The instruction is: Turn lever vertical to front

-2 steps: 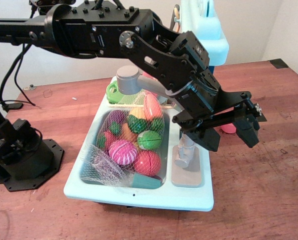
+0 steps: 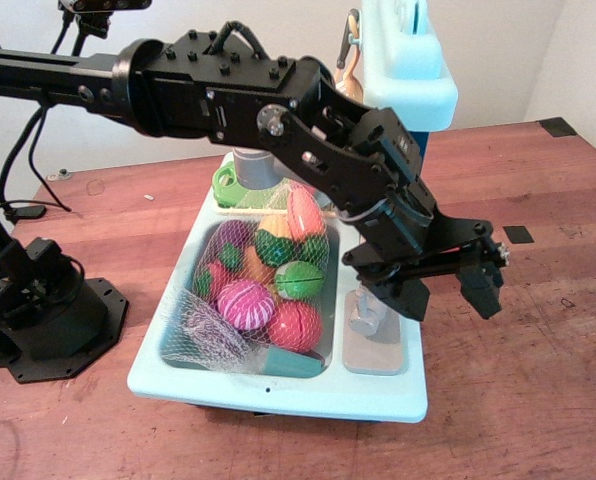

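— So where's the lever [image 2: 362, 318]?
— On the grey faucet base [image 2: 376, 350], right of the sink basin [image 2: 178, 345], partly behind my gripper [image 2: 446, 292].
— Holding it?
— No, my jaws are spread with nothing between them. If I close off-centre I'd likely clip the spout [image 2: 255, 166] or slip off.

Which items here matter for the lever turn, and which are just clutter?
Task-relevant:
- lever on the toy faucet's base
- end effector, open, jaws spread beside the lever

Just lying about:
- net bag of toy fruit and veg in the sink basin
- faucet spout
- green cup behind the basin
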{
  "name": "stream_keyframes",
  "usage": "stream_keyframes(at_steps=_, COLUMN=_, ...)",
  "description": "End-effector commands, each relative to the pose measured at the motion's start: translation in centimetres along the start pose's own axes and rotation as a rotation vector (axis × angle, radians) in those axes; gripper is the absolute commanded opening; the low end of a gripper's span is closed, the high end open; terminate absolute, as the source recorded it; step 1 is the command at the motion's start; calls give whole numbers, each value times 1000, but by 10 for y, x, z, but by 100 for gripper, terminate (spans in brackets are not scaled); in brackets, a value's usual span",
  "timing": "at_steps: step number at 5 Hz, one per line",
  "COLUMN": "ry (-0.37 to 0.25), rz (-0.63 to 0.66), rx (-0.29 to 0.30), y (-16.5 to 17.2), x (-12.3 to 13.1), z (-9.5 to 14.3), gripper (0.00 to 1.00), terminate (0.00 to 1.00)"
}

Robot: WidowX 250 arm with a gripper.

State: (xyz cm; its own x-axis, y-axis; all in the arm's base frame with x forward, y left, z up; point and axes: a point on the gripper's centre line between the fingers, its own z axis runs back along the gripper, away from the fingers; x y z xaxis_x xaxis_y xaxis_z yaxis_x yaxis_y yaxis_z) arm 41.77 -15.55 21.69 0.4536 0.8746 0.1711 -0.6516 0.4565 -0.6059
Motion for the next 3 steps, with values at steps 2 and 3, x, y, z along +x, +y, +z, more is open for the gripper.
stream_keyframes(at_steps=2, ry=-29, rz=57, rx=-38, y=25, x=4, z=9, gripper=100, terminate=0)
stream_keyframes(at_steps=3, ry=-45, rz=69, rx=-36, y=37, x=5, z=11, gripper=100, terminate=0)
